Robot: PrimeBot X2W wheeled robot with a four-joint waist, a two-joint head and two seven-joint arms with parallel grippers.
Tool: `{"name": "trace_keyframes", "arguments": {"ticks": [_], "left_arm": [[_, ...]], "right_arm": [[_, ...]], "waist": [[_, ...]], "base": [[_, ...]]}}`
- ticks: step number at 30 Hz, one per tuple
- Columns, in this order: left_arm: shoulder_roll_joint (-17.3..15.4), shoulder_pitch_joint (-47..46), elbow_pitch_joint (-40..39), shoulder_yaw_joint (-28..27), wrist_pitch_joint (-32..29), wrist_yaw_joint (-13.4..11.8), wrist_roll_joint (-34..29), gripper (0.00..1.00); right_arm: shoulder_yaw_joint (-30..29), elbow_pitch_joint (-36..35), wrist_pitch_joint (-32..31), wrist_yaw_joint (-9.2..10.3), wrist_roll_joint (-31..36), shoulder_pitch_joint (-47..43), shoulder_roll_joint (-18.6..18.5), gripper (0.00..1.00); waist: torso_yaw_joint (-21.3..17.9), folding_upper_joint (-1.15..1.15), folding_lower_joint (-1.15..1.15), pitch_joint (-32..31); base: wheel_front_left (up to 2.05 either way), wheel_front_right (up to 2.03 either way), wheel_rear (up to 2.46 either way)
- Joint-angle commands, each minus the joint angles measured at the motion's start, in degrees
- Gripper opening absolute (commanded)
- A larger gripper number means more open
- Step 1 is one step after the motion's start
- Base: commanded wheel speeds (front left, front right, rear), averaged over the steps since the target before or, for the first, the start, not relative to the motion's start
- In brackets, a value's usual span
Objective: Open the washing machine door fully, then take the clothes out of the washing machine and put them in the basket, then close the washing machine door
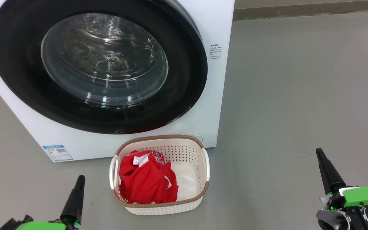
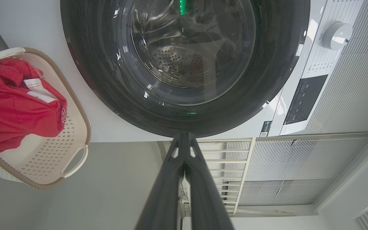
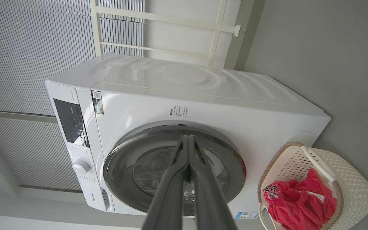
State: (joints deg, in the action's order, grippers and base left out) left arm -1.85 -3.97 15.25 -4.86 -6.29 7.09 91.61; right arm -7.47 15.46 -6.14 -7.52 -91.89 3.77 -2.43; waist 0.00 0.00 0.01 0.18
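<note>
Both clenched empty: left gripper (image 1: 80, 179) sits nearer the washing machine door (image 1: 187, 64), seemingly shut ahead, than right gripper (image 1: 319, 152)

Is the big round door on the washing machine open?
No, the door lies shut, flat against the front of the washing machine.

even, bright light; glare on the washing machine door (image 1: 107, 60); wrist views bend at edges.
</note>
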Motion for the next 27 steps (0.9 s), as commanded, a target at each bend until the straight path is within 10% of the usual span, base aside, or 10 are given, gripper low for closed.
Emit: {"name": "trace_keyframes", "arguments": {"ticks": [1, 27], "left_arm": [[-1.03, -2.22, -1.19, -1.68, -0.21, 0.40, 0.54, 0.00], [-1.03, -2.22, -1.20, -1.67, -0.21, 0.40, 0.55, 0.00]], "right_arm": [[0.88, -1.44, -0.40, 0.03, -0.23, 2.42, -0.45, 0.00], [0.90, -1.44, -0.39, 0.03, -0.24, 2.42, -0.44, 0.00]], "waist": [[0.00, 0.00, 0.00, 0.00], [0.00, 0.00, 0.00, 0.00]], "base": [[0.00, 0.00, 0.00], [0.00, 0.00, 0.00]]}}
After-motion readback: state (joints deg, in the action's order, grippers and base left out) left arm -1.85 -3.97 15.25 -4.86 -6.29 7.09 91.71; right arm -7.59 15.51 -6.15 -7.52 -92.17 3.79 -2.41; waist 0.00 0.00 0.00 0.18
